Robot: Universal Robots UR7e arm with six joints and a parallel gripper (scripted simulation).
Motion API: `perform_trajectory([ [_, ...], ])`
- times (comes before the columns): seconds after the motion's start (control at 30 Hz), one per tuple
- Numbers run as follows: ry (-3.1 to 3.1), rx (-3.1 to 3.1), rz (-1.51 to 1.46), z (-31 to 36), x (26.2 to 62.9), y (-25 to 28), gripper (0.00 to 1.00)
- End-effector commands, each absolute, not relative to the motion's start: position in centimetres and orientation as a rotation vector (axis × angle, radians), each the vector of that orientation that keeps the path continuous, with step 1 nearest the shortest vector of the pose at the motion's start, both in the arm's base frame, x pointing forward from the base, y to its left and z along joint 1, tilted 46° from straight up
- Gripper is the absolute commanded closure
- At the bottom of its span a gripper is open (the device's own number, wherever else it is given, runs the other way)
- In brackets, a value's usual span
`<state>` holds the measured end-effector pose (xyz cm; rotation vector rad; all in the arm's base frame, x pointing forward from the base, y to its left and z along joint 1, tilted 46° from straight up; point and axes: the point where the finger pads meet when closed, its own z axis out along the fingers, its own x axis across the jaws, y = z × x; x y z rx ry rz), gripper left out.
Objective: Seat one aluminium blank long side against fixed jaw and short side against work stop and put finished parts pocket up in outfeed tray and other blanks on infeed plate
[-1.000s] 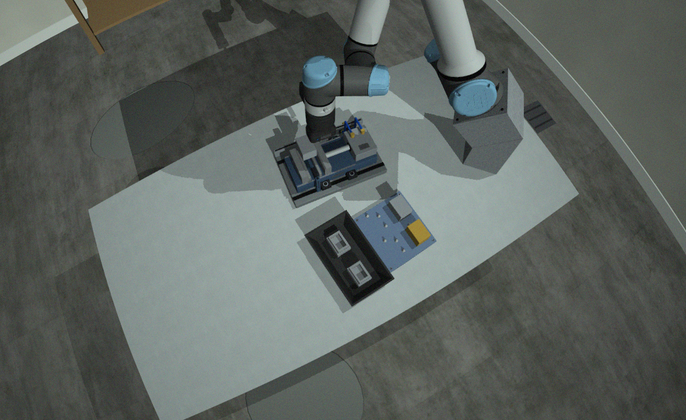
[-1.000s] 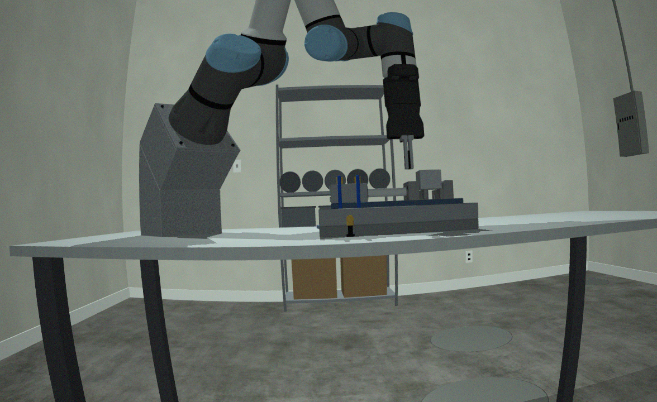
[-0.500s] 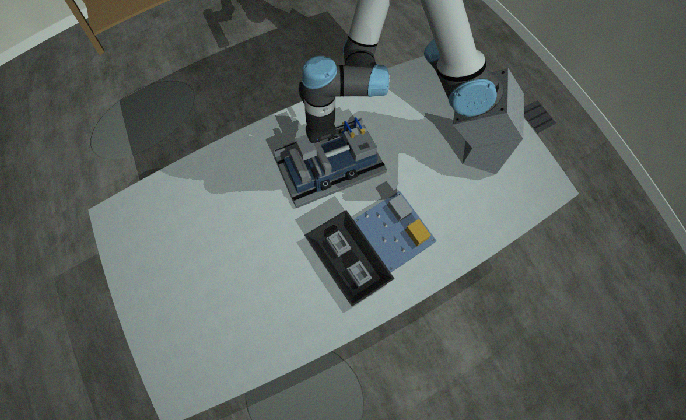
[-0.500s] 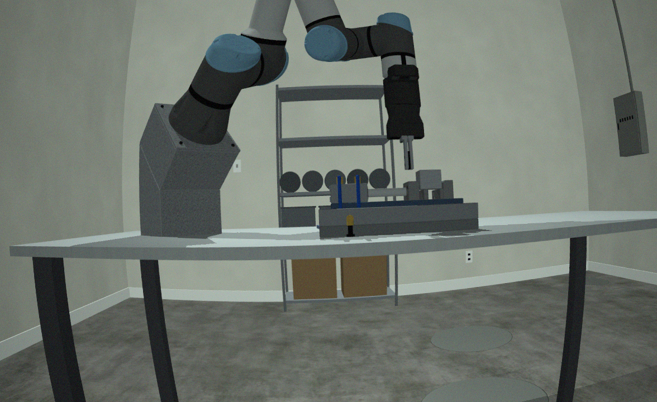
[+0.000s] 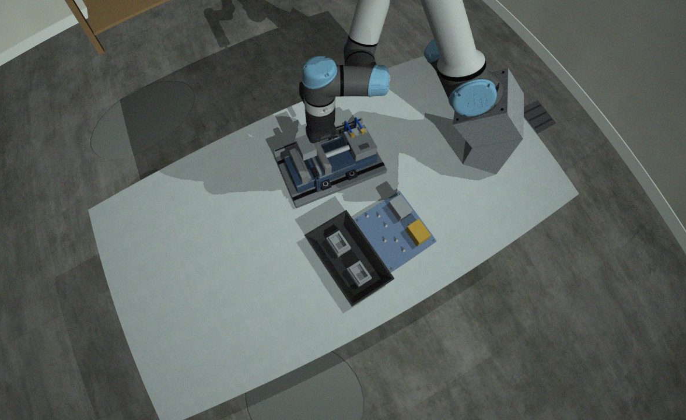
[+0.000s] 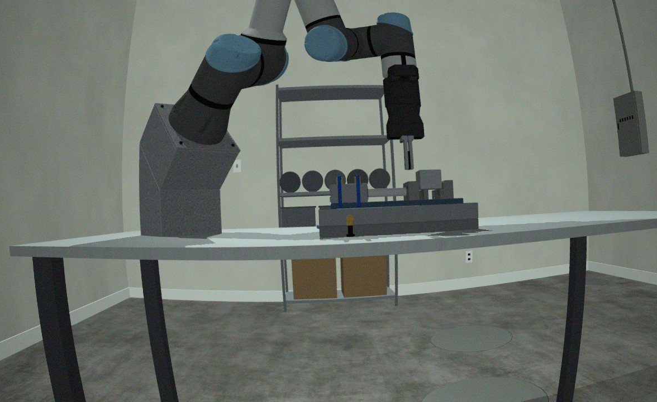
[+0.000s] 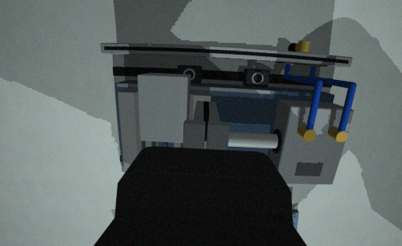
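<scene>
The arm's claw (image 6: 408, 158) hung above the vise (image 5: 329, 161) on the pale worktop (image 5: 188, 292), its fingers pressed together with nothing between them. It pointed straight down, clear of the vise, just beside the raised grey block (image 6: 428, 178) that stood highest on the vise. From the wrist, the closed fingers lined up over the vise's middle, beside a pale rod (image 7: 252, 140) that ran to the end block (image 7: 310, 150) carrying two blue hoses (image 7: 315, 106). A large grey block (image 7: 162, 107) sat to the other side of the fingers; whether it was a blank or part of the vise could not be told. Close beside the vise, the black tray (image 5: 318, 245) held two finished parts (image 5: 338, 243), both flat. Just beside it, the blue plate (image 5: 377, 245) carried one grey blank (image 5: 401, 207) and one brass blank (image 5: 418, 231) along its far edge.
</scene>
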<state>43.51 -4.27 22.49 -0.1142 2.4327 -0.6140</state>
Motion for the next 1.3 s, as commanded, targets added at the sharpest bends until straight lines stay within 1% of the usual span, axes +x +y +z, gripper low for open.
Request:
perform_trajectory([
  [0.0,2.431,-0.114,-0.614,22.54,43.52,-4.25,1.0],
  [1.27,2.431,-0.114,-0.614,22.04,43.94,-4.54,1.0],
])
